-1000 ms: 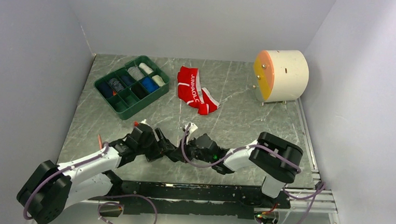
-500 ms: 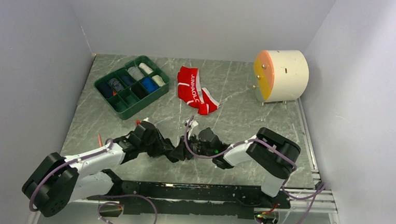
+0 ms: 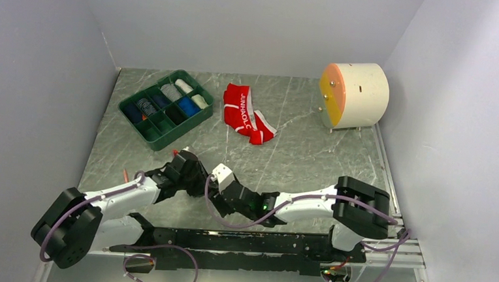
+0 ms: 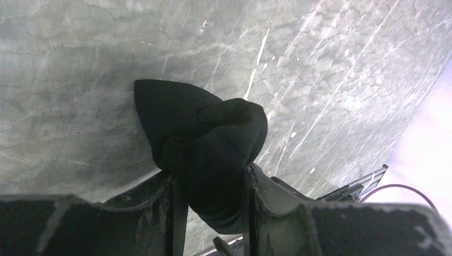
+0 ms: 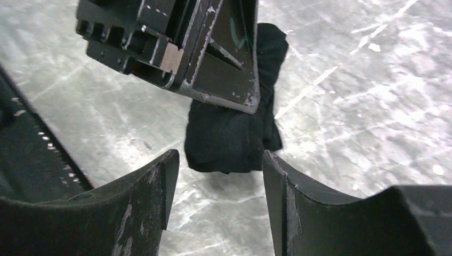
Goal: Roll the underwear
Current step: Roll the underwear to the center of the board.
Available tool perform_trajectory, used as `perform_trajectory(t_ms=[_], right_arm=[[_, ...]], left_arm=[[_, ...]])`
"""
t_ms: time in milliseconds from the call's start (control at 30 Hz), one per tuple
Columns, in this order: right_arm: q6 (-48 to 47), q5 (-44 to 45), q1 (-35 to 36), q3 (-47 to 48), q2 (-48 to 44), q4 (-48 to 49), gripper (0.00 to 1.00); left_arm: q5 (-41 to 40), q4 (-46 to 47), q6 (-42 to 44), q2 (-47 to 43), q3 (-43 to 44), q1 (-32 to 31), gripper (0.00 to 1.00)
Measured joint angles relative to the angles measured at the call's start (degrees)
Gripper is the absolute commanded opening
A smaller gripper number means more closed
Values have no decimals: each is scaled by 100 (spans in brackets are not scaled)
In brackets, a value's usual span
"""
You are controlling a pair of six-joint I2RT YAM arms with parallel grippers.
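The black underwear [image 4: 208, 133] is bunched into a tight bundle on the marble table. My left gripper [image 4: 210, 178] is shut on its near end, and the cloth bulges out past the fingertips. In the right wrist view the same black bundle [image 5: 229, 138] lies just beyond my right gripper [image 5: 218, 162], which is open with nothing between its fingers. A left finger [image 5: 213, 58] presses the cloth from above there. From above, the left gripper [image 3: 199, 179] and right gripper [image 3: 223, 192] meet near the table's front. The red underwear [image 3: 242, 111] lies crumpled further back.
A green divided tray [image 3: 159, 135] holding several rolled items stands at the back left. A cream drum with an orange face [image 3: 354, 94] sits on a stand at the back right. Grey walls close in both sides, and the arms' rail runs along the near edge.
My right gripper has opened, let go of the black bundle and swung left. My left gripper has closed on the bundle and holds it.
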Motion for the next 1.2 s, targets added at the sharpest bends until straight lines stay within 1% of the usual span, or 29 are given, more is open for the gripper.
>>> perform_trajectory(t_ms=[100, 200, 300, 400, 433, 533, 633, 700, 733, 767, 800, 833, 933, 1067, 1200], right_arm=[[-140, 496, 127, 94, 2, -273, 63], [-186, 754, 212, 275, 105, -365, 63], [-181, 872, 284, 455, 286, -361, 65], [-142, 874, 317, 479, 391, -337, 64], [-116, 885, 319, 483, 437, -337, 62], [-22, 979, 321, 518, 621, -339, 52], [72, 1069, 317, 542, 767, -323, 32], [109, 1073, 291, 535, 765, -289, 23], [140, 1069, 282, 509, 756, -258, 19], [168, 1036, 260, 470, 732, -214, 17], [219, 953, 219, 400, 686, -131, 16], [299, 804, 144, 289, 616, 2, 16], [629, 146, -203, -105, 433, 564, 15], [1261, -894, -713, -654, 374, 1565, 16], [1742, -1397, -940, -951, 516, 2323, 18]], left_arm=[[15, -7, 35, 90, 59, 0, 29], [35, -2, 70, 160, 105, 4, 29], [50, 4, 90, 205, 127, 11, 29], [55, 11, 90, 212, 129, 11, 29], [57, 11, 90, 212, 129, 13, 28], [63, 7, 94, 219, 133, 15, 28], [74, 9, 114, 254, 151, 17, 32], [72, 11, 120, 262, 160, 28, 38], [68, 11, 120, 262, 160, 31, 44], [63, 13, 120, 260, 160, 37, 52], [61, 13, 120, 251, 160, 37, 60], [57, 15, 133, 243, 149, 37, 65], [164, 164, 94, 199, 74, 55, 70], [310, 310, 90, 203, 35, 85, 72], [376, 459, 90, 236, -9, 87, 71]])
